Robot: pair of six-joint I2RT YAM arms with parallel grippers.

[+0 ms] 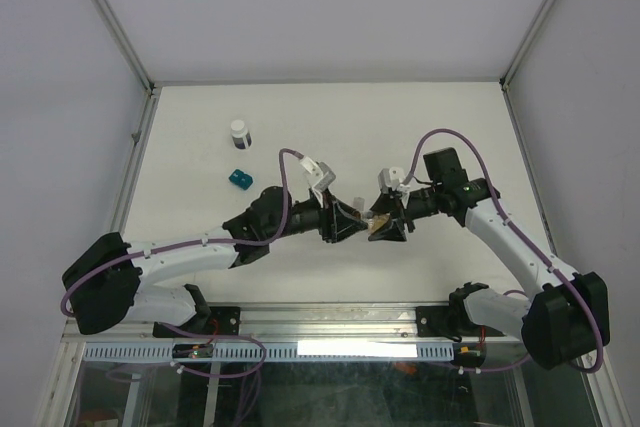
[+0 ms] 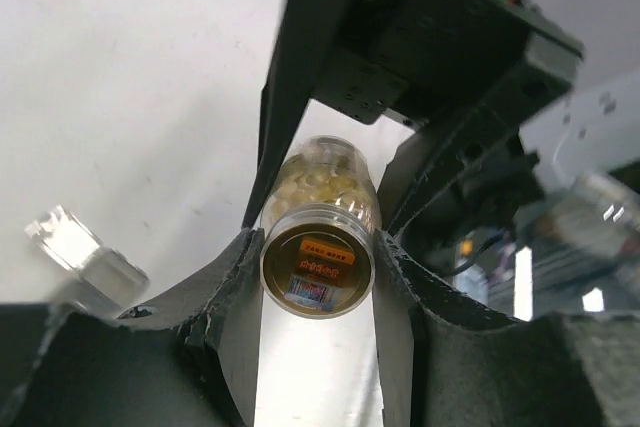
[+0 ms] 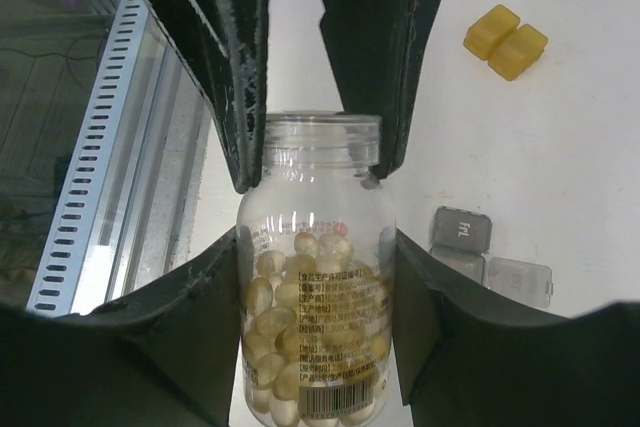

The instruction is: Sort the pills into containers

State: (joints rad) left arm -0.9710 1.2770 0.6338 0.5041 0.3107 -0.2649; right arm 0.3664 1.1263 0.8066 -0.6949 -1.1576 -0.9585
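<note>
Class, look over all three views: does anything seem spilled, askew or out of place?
Nothing is spilled or damaged. One oddity: the pill bottle is clamped from both ends at once, right jaws round its body, left jaws at its cap, pills all inside.

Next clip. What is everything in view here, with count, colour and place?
pill bottle: 1, clear, yellow capsules inside, gripped between both tools
teal container: 1, teal, left part of table
amber-yellow container: 1, amber-yellow, on table near the teal one
gray container: 1, gray, on table beside the bottle
small bottle: 1, white cap, dark body, far left of table
table: 1, white
left tool: 1, black, shut on bottle's cap
right tool: 1, black, shut on bottle's body
</note>
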